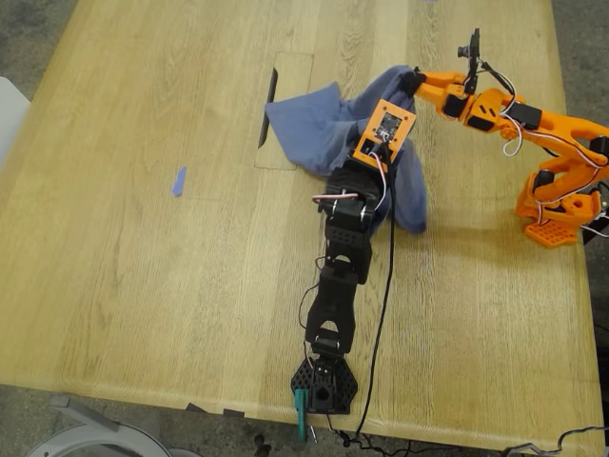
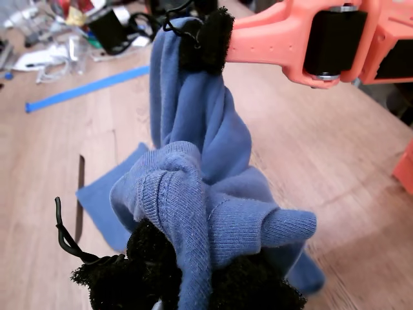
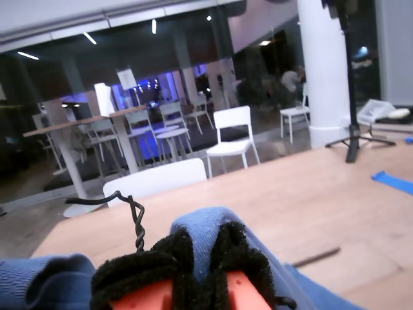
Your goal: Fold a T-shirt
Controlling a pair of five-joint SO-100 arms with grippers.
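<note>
Slate-blue T-shirt is hanging bunched, both my first gripper and second gripper fingers clamping folds; wide bare tabletop is surrounding it.

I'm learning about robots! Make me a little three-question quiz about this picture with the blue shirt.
1. True or false: the T-shirt lies flat and neatly folded on the table.
2. How many grippers are pinching the T-shirt?
3. Pick one. The small blue tape scrap is: A) on the T-shirt, B) on bare wood toward the exterior view's left, C) between an arm's fingers.

Key:
1. False. It is bunched up and partly lifted.
2. Two. My first gripper and my second gripper each pinch a fold of fabric.
3. B.
</note>
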